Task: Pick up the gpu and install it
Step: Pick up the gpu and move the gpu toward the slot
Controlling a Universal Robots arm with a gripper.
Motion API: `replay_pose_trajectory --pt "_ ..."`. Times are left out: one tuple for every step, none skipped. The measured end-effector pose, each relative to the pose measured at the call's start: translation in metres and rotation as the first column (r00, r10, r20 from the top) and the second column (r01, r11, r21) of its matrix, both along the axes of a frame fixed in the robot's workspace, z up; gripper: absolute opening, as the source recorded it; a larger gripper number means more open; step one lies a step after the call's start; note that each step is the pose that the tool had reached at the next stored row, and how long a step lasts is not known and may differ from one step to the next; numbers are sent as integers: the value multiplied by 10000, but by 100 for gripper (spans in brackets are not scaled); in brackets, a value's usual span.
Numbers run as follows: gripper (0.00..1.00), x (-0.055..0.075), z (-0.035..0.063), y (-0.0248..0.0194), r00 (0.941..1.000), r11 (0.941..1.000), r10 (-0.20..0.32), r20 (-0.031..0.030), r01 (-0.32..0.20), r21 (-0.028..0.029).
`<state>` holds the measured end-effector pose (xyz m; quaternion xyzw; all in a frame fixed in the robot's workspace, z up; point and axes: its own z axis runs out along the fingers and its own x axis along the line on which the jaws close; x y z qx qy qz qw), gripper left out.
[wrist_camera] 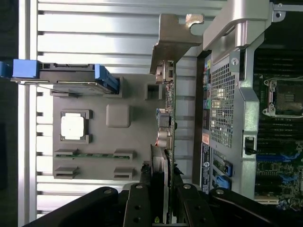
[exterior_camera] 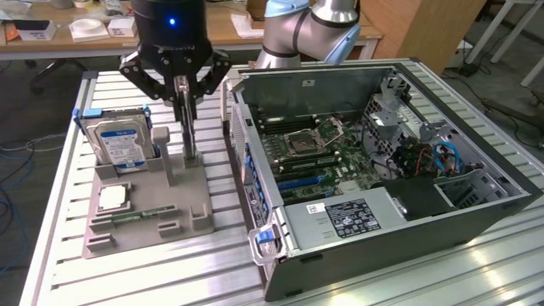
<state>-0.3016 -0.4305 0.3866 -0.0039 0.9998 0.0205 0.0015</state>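
In the exterior view's upper left, we see the gripper (exterior_camera: 183,99) clamped on the gpu (exterior_camera: 190,140), which stands upright, edge-on, at the gray parts tray (exterior_camera: 144,237), left of the open computer case (exterior_camera: 408,213).

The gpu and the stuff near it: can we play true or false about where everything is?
1. The gripper is clamped on the gpu. True.
2. The gpu is already inside the computer case. False: it stands upright in the gray holder beside the case.
3. The hard drive lies flat on the table. False: it stands on edge in the gray holder.
4. The computer case is open, with its motherboard showing. True.
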Motion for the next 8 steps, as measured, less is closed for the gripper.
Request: replay_pose_trajectory --pt "27 0 33 0 10000 10000 0 1 0 1" --pt "27 0 66 0 10000 10000 0 0 0 0" --pt "27 0 97 0 10000 10000 0 0 0 0" --pt "27 0 125 0 10000 10000 0 1 0 0" --pt "27 0 152 0 10000 10000 0 0 0 0" --pt "27 0 174 0 10000 10000 0 0 0 1" --pt "27 0 198 0 10000 10000 0 1 0 0" --pt "27 0 219 0 10000 10000 0 0 0 0"
